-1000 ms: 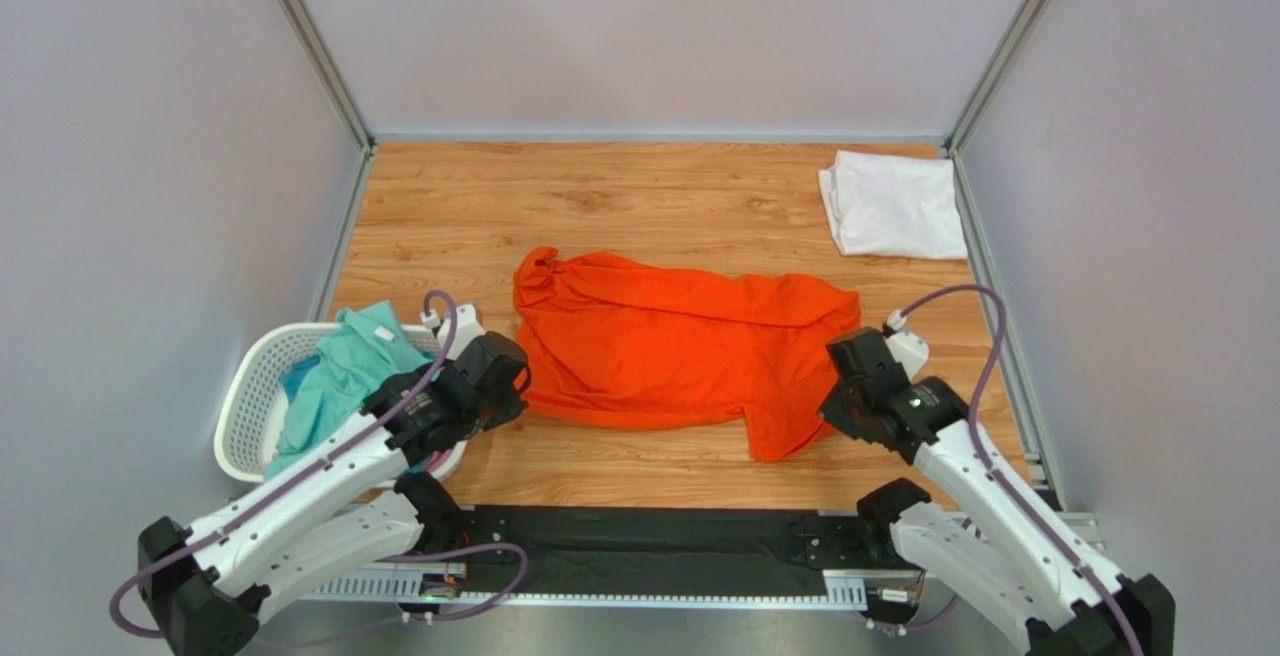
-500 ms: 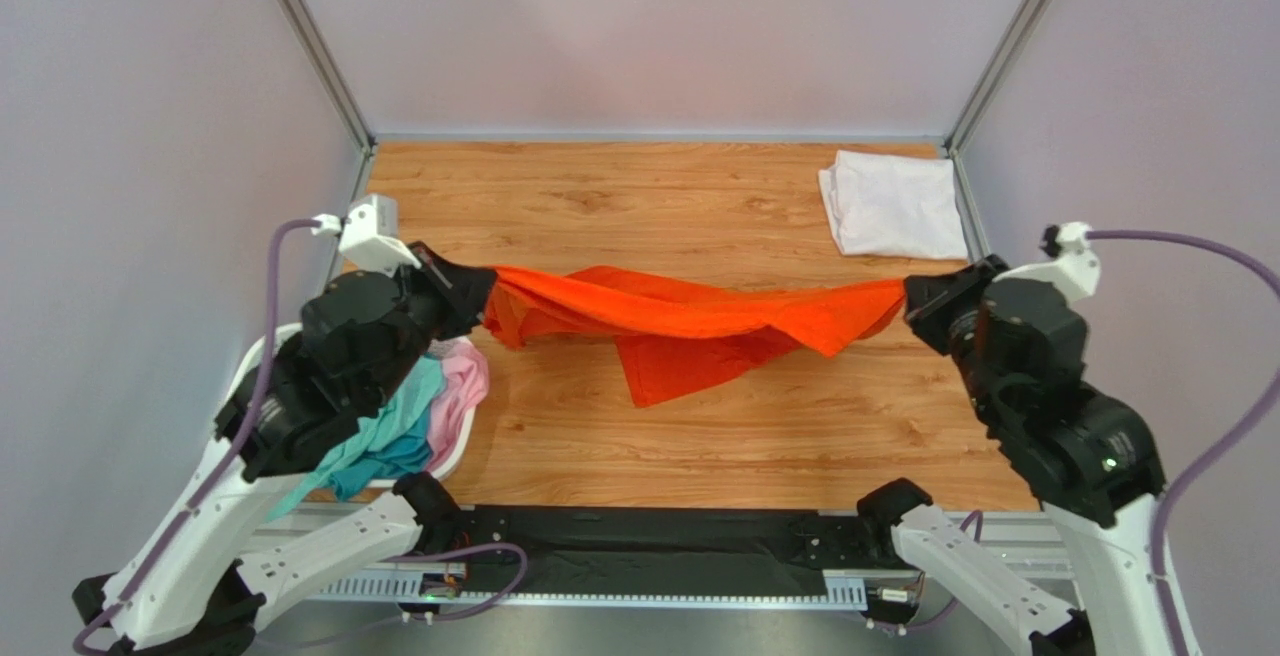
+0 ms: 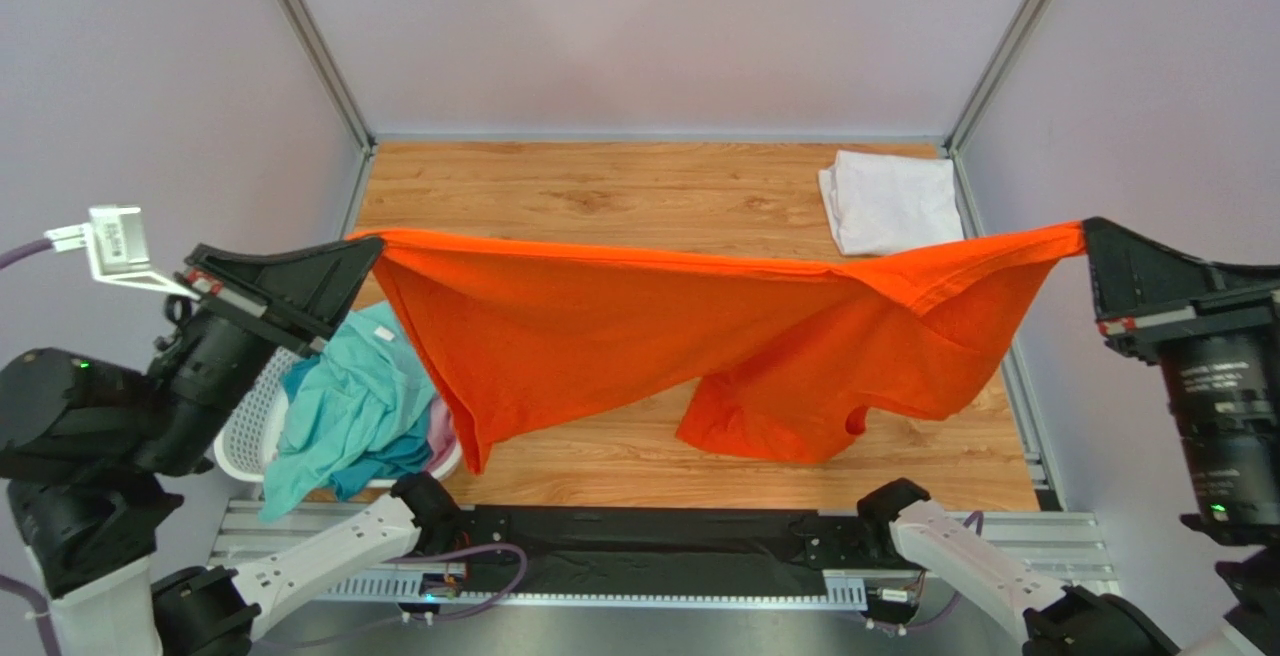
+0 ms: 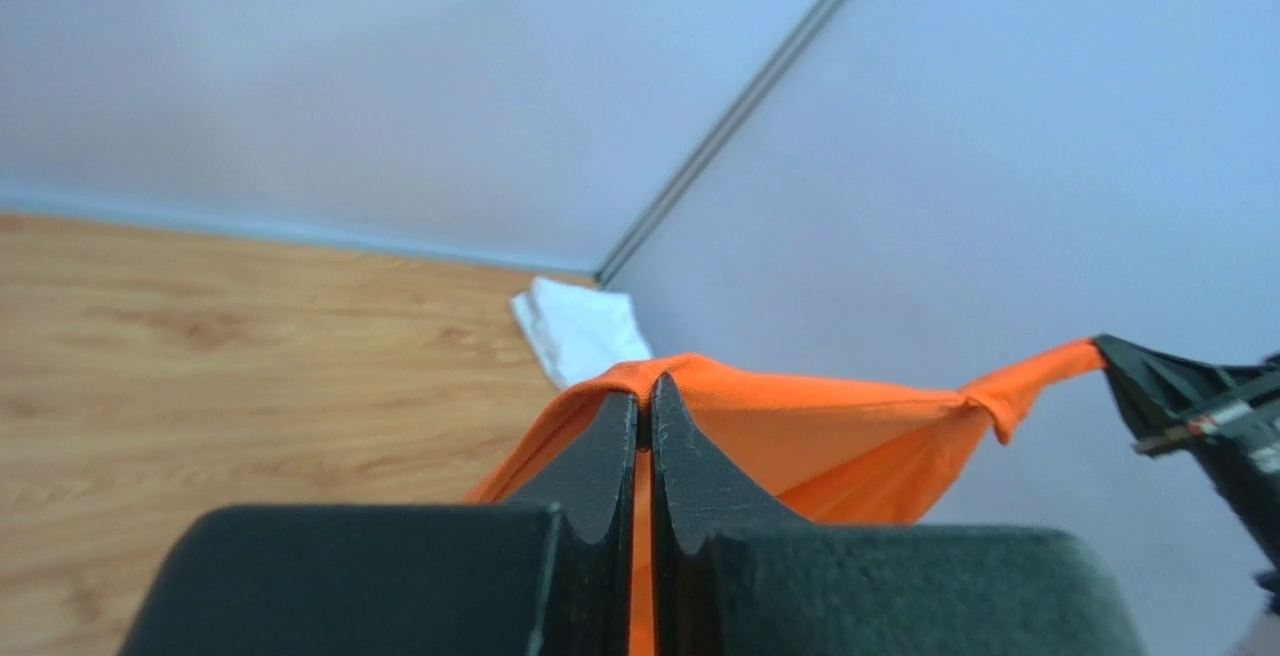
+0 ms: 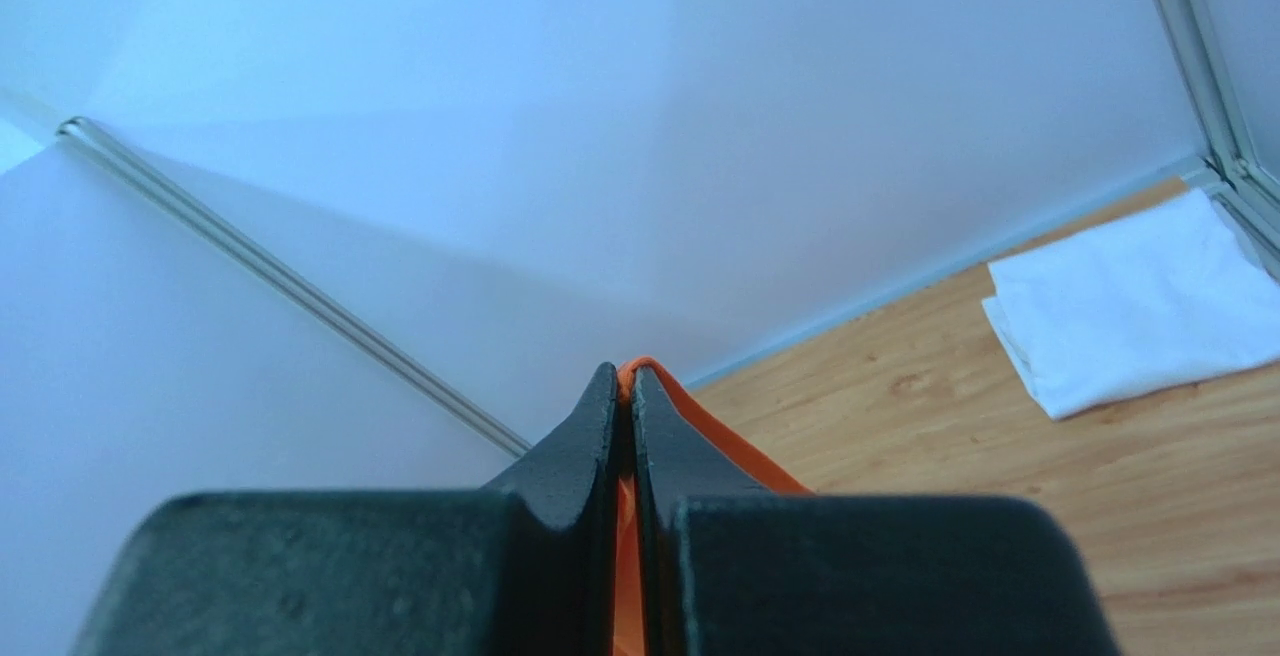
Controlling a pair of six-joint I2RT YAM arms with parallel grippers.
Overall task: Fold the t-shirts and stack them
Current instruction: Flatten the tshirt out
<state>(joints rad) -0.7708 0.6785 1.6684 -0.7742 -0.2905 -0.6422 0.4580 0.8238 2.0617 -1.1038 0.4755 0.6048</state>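
The bright orange t-shirt hangs stretched in the air between my two grippers, high above the wooden table. My left gripper is shut on its left corner; the wrist view shows orange cloth pinched between the left gripper's jaws. My right gripper is shut on the right corner, with orange cloth in the right gripper's jaws. The shirt's lower part sags toward the table's front. A folded white t-shirt lies at the back right, also in the wrist views. A teal t-shirt and a pink one lie in the basket.
A white mesh laundry basket stands at the front left, partly behind my left arm. Grey walls with metal corner posts close in the table on three sides. A black bar runs along the near edge.
Both grippers have risen and moved apart, lifting the orange shirt off the table and pulling it taut; it now hangs spread open between them.
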